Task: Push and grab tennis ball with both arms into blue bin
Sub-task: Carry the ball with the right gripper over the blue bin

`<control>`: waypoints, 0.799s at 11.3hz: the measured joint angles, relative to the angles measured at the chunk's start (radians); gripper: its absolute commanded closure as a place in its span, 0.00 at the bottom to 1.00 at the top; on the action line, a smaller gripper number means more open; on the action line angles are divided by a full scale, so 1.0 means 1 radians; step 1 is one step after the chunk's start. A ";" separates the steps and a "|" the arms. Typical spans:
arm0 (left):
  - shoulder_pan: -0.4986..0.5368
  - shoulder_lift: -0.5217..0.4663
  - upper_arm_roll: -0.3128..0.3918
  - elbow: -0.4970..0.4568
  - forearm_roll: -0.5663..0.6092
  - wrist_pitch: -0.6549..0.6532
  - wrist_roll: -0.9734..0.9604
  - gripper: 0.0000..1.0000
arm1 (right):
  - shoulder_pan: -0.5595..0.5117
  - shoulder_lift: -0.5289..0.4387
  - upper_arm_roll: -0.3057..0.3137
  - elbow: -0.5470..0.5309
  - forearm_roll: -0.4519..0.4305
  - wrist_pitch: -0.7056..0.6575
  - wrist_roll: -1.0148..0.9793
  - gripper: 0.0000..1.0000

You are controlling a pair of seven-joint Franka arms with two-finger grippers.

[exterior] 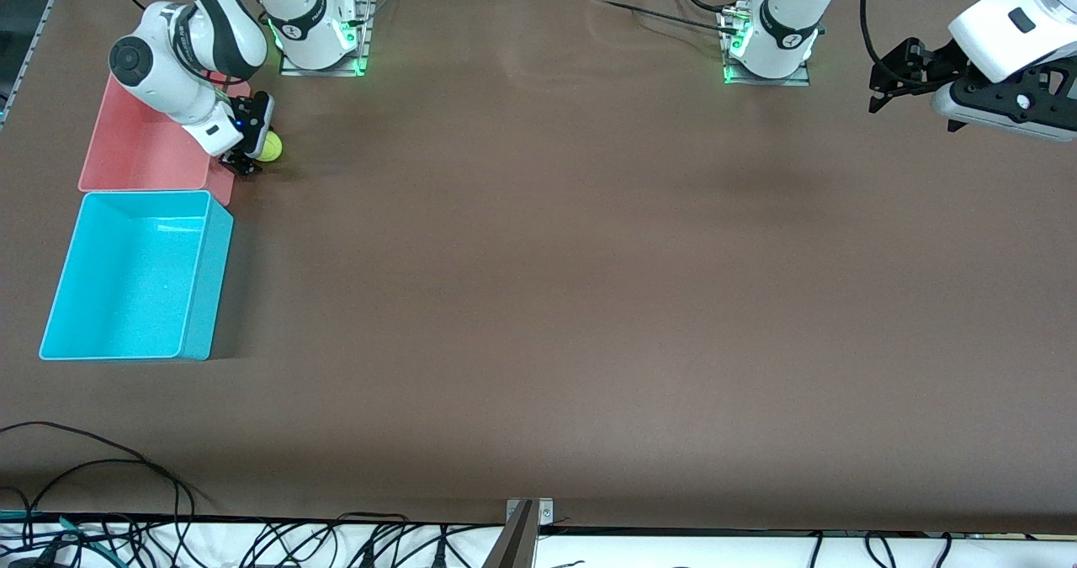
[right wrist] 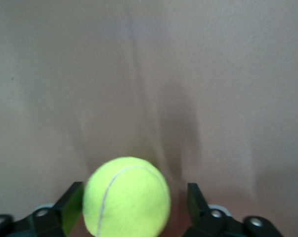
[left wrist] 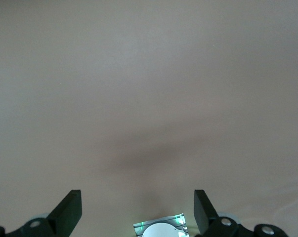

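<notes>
From the front I count two bins, one tennis ball [exterior: 270, 145] and two arms. The ball sits in the upper left of the frame, beside the pink bin [exterior: 139, 151]; the blue bin [exterior: 135, 278] lies below it. The right gripper [exterior: 249, 149] is at the ball. The left gripper [exterior: 893, 80] waits at the upper right.

In the left wrist view, the fingers [left wrist: 69, 210] stand wide over the bare table [left wrist: 149, 89].

In the right wrist view, the ball [right wrist: 126, 196] lies between the fingers [right wrist: 195, 200], a gap showing on one side.

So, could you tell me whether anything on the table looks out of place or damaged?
Nothing stands out. The tennis ball sits on the table beside the pink bin, between the fingers of the right hand. The blue bin stands upright. The left hand waits open at its own end.
</notes>
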 measured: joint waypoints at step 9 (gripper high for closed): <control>-0.001 0.000 -0.011 0.000 0.000 0.000 0.000 0.00 | 0.002 0.046 0.009 0.055 0.000 -0.041 0.025 0.89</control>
